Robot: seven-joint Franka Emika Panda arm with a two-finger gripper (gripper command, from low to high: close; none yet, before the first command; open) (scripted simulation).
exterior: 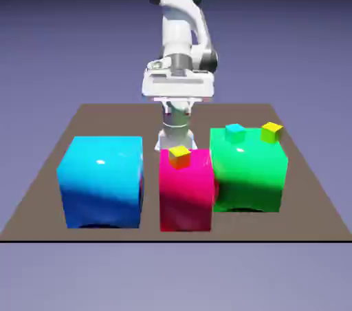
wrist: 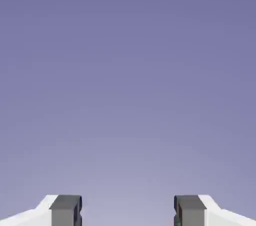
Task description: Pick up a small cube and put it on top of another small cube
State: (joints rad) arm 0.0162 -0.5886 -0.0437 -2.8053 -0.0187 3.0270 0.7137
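The small cube is in plain sight in the exterior view. The another small cube (exterior: 271,131), yellow on top with lime-green sides, sits on the far right corner of the big green block (exterior: 249,172). My gripper (exterior: 177,103) hangs at the far side of the table, behind the big magenta block (exterior: 185,192) and apart from every cube. In the hand view the gripper (wrist: 127,212) is open. Its two grey fingertips (wrist: 65,211) stand wide apart with only the plain backdrop between them.
A tiny cyan cube (exterior: 235,132) rests on the green block's far left part. A tiny yellow-topped cube with an orange side (exterior: 180,157) sits on the magenta block. A big cyan block (exterior: 102,182) stands at the exterior view's left.
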